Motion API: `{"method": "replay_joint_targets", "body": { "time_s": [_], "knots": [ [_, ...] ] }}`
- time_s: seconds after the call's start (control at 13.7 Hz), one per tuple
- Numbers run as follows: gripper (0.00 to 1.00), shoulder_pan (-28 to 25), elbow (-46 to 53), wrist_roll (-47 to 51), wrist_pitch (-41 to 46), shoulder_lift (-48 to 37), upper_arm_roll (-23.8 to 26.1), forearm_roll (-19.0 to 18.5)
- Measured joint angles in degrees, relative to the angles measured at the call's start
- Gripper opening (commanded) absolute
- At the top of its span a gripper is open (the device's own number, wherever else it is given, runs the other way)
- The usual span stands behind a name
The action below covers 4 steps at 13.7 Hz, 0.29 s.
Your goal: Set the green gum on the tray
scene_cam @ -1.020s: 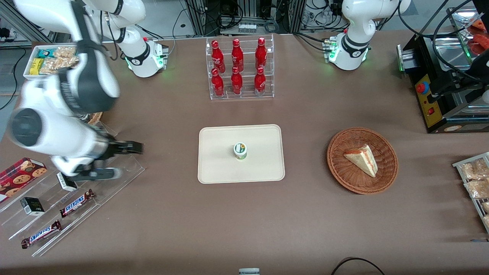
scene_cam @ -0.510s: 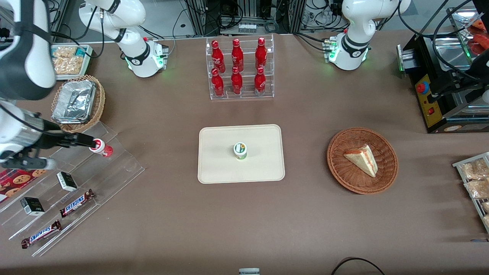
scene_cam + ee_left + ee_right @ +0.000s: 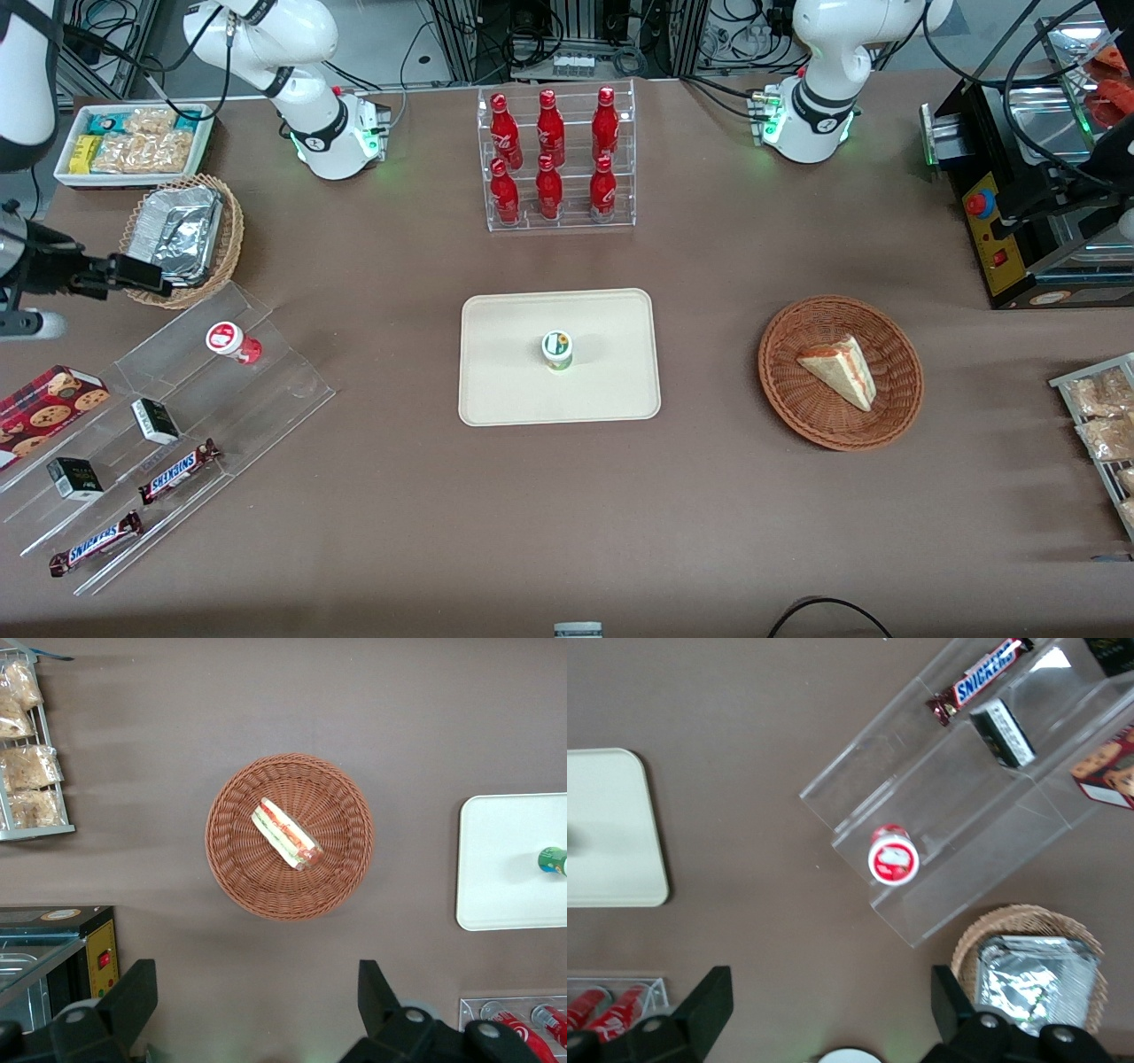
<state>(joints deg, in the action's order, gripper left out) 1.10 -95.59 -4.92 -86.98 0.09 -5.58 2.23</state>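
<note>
The green gum (image 3: 556, 349) stands upright on the cream tray (image 3: 505, 381), near the tray's middle. Both also show in the left wrist view, the green gum (image 3: 554, 859) on the tray (image 3: 500, 859). My right gripper (image 3: 106, 299) is open and empty. It hangs high above the table toward the working arm's end, well away from the tray, over the wicker basket with the foil tray and the clear stand. In the right wrist view the gripper (image 3: 828, 1014) is spread wide with nothing between its fingers, and a corner of the tray (image 3: 607, 828) shows.
A red gum bottle (image 3: 232, 341) (image 3: 893, 855) stands on the clear stepped stand (image 3: 266, 390) with Snickers bars (image 3: 177, 470). A foil tray in a wicker basket (image 3: 177, 235), a rack of red bottles (image 3: 554, 159) and a brown basket with a sandwich (image 3: 840, 372) surround the tray.
My gripper has moved away from the tray toward the working arm's end and farther from the front camera, uncovering the red bottle and foil basket. The green gum has not moved.
</note>
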Motion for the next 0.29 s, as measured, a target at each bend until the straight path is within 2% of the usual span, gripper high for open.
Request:
{"method": "replay_joint_targets", "body": {
  "time_s": [0.29],
  "knots": [
    [0.99, 0.0, -0.3, 0.0, 3.6, -2.4, 0.3, -1.9]
  ]
}}
